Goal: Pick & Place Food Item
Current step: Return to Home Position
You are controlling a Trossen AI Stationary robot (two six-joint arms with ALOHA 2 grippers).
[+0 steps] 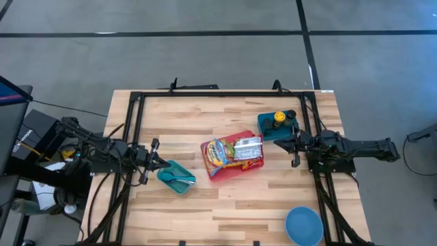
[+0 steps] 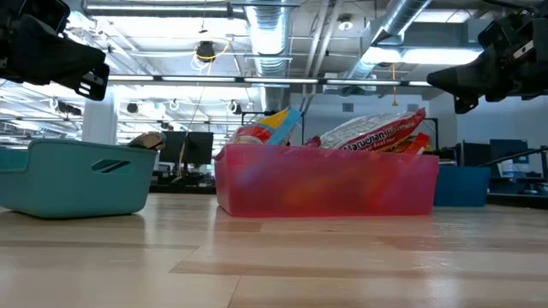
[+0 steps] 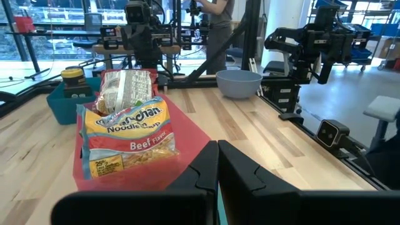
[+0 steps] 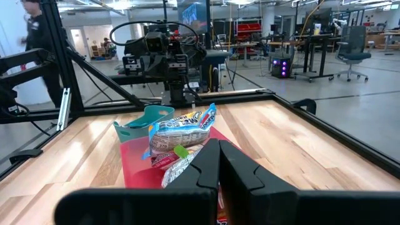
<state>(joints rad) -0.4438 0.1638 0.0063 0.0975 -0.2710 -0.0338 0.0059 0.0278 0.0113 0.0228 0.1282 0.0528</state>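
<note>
two closed grippers beside filled bins, sorting looks done

two dark robot arms reach over a wooden table (image 1: 205, 212) from opposite ends. at the centre sits the red bin (image 1: 213, 172), with noodle packs (image 1: 235, 152) piled inside it and standing above its rim. just left of the red bin is the green bin (image 1: 166, 179), with a blue spoon (image 1: 181, 180) lying in it. just right of the red bin, toward the far edge, is a blue bin (image 1: 265, 124) holding two jars (image 1: 280, 117). a blue bowl (image 1: 304, 225) sits well apart from the red bin, near the front right corner.

the left gripper (image 3: 218, 150) is above the table beside the green bin, on the side away from the red bin. its fingers are pressed together and hold nothing. the right gripper (image 4: 219, 147) is to the right of the red bin, close to the blue bin. its fingers are likewise pressed together and empty.

the job seems finished apart from parking the arms, so the risks are small but real. if the left arm dips or swings toward the red bin on its way back, it could nudge the light green bin and tip the spoon out. if the right arm turns toward the far edge, it could clip the blue bin or a jar. a low pass over the red bin could catch the tall packs and drag one out.
</note>
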